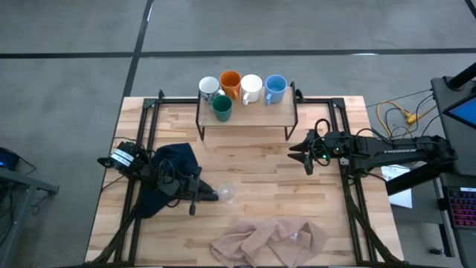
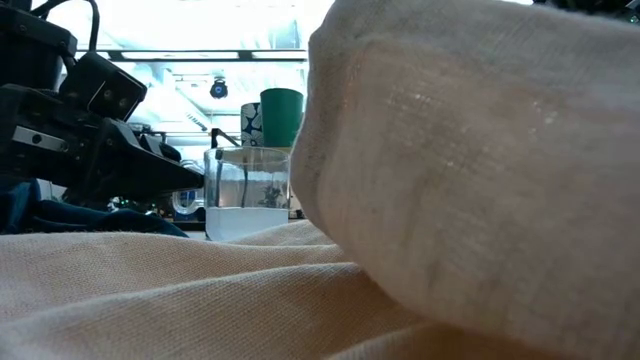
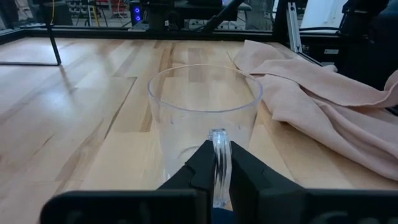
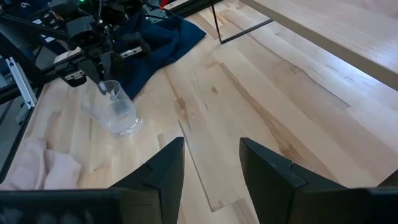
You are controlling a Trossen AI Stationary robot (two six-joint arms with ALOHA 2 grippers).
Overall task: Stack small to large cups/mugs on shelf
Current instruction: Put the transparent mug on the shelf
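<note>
On the table, near the front and just beside the blue cloth (image 1: 172, 160), the glass cup (image 1: 227, 193) stood upright on the wood. The left gripper (image 1: 209, 196) had its fingers squeezed on the cup's thin handle, low down near the tabletop. That is a tiny thing to hold. If the arm lifted fast, I think the cup could swing, slip out and fall over, because only the handle was pinched. The beige cloth (image 1: 268, 240) lay near the cup, and it might catch the cup if the arm went that way. The left arm reached in low from the left side, over the blue cloth. The right gripper (image 1: 306, 155) waited with its fingers apart, just in front of the shelf (image 1: 249, 115). The five mugs (image 1: 242, 88) already sat on the shelf, so there was not much room left for the cup.
</note>
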